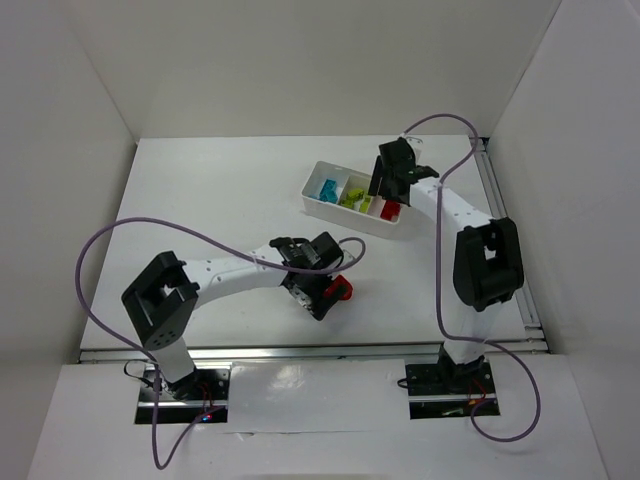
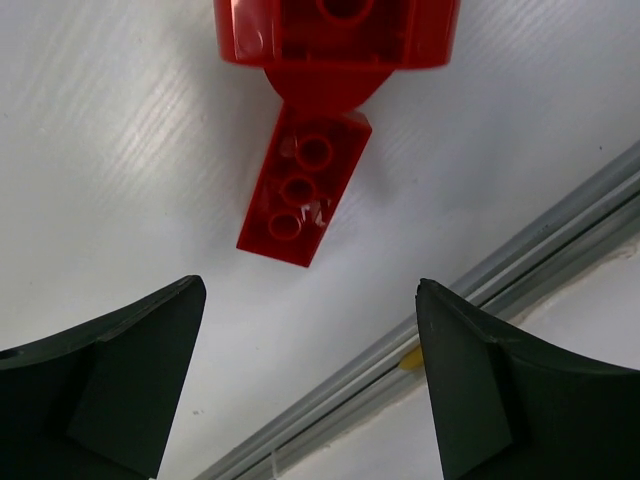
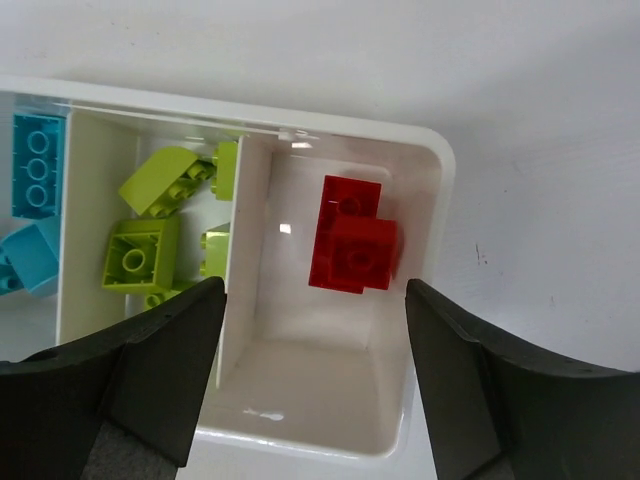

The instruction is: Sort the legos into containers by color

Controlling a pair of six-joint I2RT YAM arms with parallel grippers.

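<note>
Because red belongs in the end compartment of the white rectangular plastic tray (image 3: 425,150), my right gripper (image 3: 315,290) hangs wide and empty above two red bricks (image 3: 352,245) lying there. Well apart from the tray, my left gripper (image 2: 310,290) gapes toward a long red brick (image 2: 305,190) on the worktop (image 2: 120,150).

Ahead of the gap between the left fingers (image 2: 110,370) a long red brick (image 2: 303,187) lies flat, touching a larger rounded red piece (image 2: 335,40). Below the right fingers (image 3: 130,390) sits the white tray (image 3: 345,120) — two red blocks (image 3: 352,235) in its end compartment between them, lime bricks (image 3: 140,255) beside one finger, cyan bricks (image 3: 38,165) beyond.
</note>
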